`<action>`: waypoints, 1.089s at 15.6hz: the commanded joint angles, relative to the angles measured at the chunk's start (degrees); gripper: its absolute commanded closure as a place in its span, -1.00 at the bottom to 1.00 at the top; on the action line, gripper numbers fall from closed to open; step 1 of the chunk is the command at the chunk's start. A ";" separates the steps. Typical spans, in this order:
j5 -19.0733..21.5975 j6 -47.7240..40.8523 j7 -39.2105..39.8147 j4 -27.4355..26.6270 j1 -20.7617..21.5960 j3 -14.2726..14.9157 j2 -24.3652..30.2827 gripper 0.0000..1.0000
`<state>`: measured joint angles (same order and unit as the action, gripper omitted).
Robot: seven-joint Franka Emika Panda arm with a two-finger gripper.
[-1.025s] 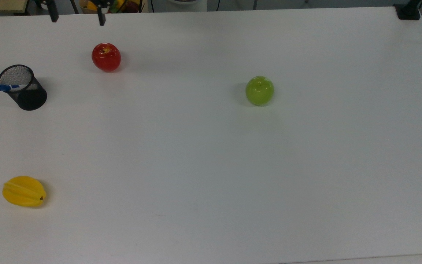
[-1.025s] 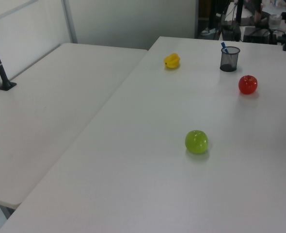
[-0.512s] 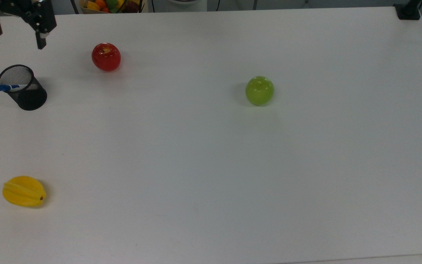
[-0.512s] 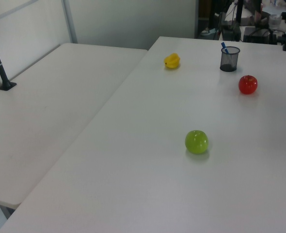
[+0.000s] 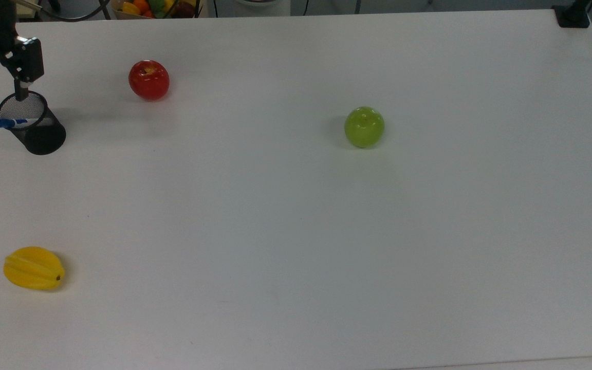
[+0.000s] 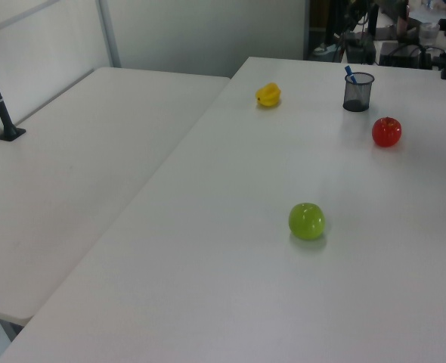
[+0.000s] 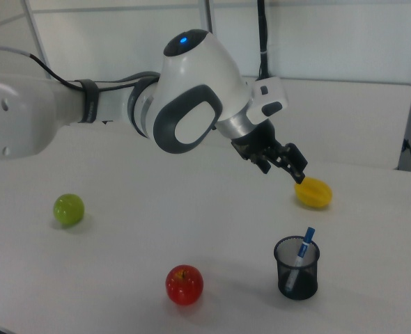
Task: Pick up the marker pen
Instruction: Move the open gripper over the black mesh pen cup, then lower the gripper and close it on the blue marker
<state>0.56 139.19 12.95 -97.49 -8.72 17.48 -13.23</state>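
I see the marker pen [image 7: 300,259] standing tilted in the black mesh pen cup [image 7: 297,268], blue cap up, on the white bench [image 5: 296,216]. My tool [image 7: 283,163] hangs above the cup, apart from the pen, holding nothing; it stands almost fully open. A red apple [image 7: 184,284] sits near the cup; a green apple [image 5: 364,127] and a yellow starfruit [image 5: 34,267] lie well apart.

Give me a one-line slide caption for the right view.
Robot gripper hovers above a black mesh cup holding the marker pen, with a red apple nearby.
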 commanded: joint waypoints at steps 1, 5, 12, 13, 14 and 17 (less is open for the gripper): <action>-0.65 4.76 -0.73 -2.43 -0.24 1.15 -0.92 -0.63; -0.73 9.78 -0.55 -4.11 -0.95 1.33 -2.94 -0.32; -3.10 9.96 0.06 -4.46 -2.18 2.11 -4.88 -0.26; -3.89 9.96 0.06 -4.55 -2.18 2.12 -5.05 -0.24; -4.07 10.04 0.06 -4.81 -2.44 2.20 -5.49 -0.24; -4.16 14.25 -0.03 -5.77 -2.45 2.20 -6.98 -0.21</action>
<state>-2.52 147.99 12.98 -101.00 -11.57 19.04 -19.38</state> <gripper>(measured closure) 0.388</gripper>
